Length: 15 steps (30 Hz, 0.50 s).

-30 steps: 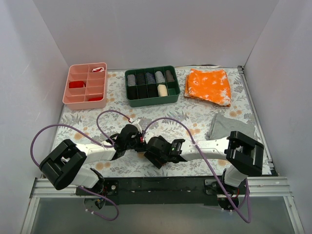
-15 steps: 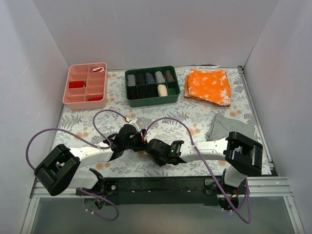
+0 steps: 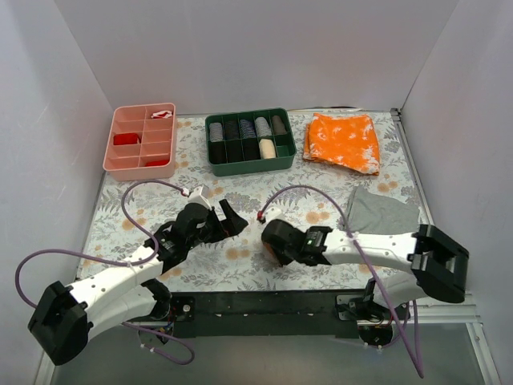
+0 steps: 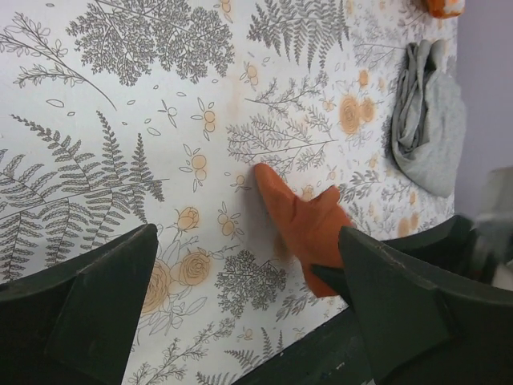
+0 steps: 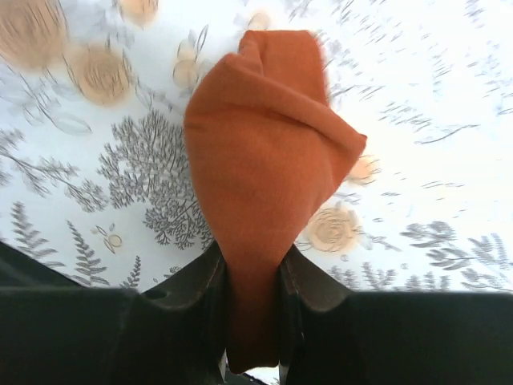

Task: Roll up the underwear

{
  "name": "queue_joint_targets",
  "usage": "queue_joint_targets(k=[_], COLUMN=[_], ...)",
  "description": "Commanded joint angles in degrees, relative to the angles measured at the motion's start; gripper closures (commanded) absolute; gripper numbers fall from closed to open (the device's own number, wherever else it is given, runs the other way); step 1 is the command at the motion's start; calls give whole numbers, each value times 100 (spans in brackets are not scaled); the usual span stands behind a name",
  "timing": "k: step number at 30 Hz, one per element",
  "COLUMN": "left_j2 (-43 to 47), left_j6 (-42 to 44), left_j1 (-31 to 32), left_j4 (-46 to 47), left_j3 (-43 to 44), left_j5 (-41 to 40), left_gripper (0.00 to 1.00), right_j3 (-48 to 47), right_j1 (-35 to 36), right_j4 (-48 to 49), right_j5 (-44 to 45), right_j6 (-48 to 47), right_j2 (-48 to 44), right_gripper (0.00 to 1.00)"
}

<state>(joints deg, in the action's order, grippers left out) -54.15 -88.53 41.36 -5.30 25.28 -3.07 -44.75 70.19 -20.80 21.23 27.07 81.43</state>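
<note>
Right wrist view: the right gripper (image 5: 252, 269) had its two black jaws drawn close on the small, soft, rust-orange cloth underwear (image 5: 264, 152), squeezing the fabric into a narrow band between them.
Underwear shape: beyond the pinch the cloth swelled into a loose, cone-like bundle with rounded folds and a matte woven face; only the rust side showed.
Underwear place: low at the near middle of the table, between the two grippers; whether its tip touched the surface could not be told.
Left gripper (image 4: 246, 233): its broad, dark, wedge-shaped jaws stood wide apart and held nothing, just beside the underwear but clear of it.
Table sheet (image 4: 120, 104): flat and white, printed with grey ferns and small orange flowers.
Grey cloth (image 4: 433, 136): a crumpled soft heap with deep folds, lying at the right side, well apart from the underwear.
Orange cloth (image 3: 343, 142): bright, white-speckled, folded flat at the far right.
Green tray (image 3: 248, 167): rectangular hard plastic with divided cells, filled with dark and pale rolled fabrics.
Pink tray (image 3: 108, 148): rectangular plastic with compartments, beside the green tray on its left.
</note>
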Motion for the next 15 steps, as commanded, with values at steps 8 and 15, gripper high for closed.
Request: queue_joint_targets(k=[8,15], left_j2=[756,635], left_j6=[-94,108], left_j1=[-50,-50], left_j4=[-709,-1148], left_j3=[109,618], left_j5=[-80,61], left_gripper=[2,2], right_j3=[-691,-1920], right_j1=[-2201,-2668], right_j4=[-266,-1162], right_j5=[-1420,-1035], right_j6=[-580,-844], right_j2=[-1683,-1130], right_gripper=[99,99])
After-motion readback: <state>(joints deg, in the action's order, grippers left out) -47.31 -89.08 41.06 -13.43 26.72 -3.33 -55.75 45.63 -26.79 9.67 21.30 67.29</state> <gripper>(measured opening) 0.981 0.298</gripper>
